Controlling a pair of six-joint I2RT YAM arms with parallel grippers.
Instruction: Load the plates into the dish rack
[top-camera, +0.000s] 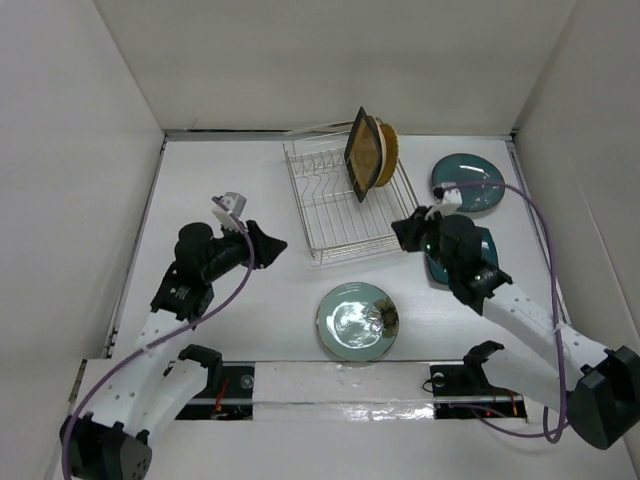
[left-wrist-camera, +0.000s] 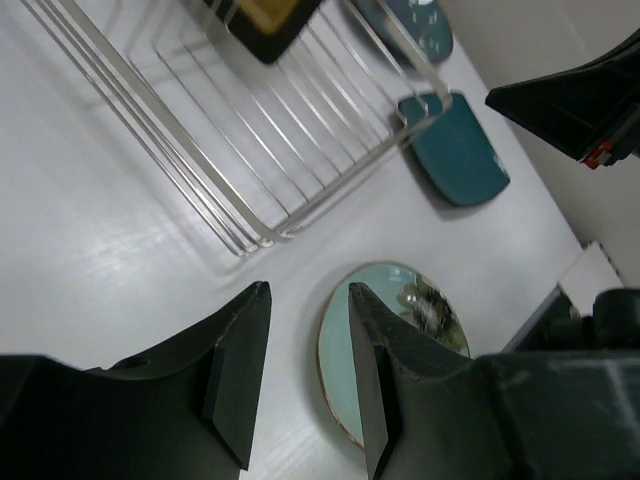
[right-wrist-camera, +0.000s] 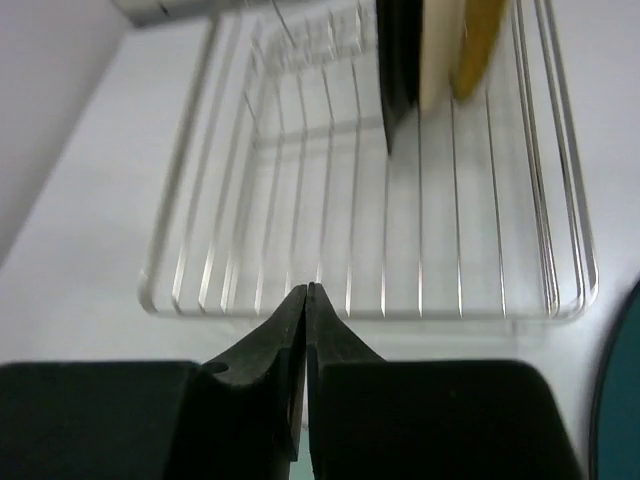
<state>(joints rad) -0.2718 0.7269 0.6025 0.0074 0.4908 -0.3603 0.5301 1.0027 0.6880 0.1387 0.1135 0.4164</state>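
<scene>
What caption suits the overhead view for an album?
A dish rack holding upright plates; a pale green plate and a round teal plate lie on the table.

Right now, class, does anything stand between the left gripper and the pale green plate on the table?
Nothing visible does. Only bare table lies between the left gripper and the pale green plate; the dish rack stands farther back, off that path.

We see white tabletop (top-camera: 230, 330), matte, faint glare. Plain white walls box it in: back wall (top-camera: 340, 60), left wall (top-camera: 60, 180), right wall (top-camera: 590, 150). Light even, shadows soft.
</scene>
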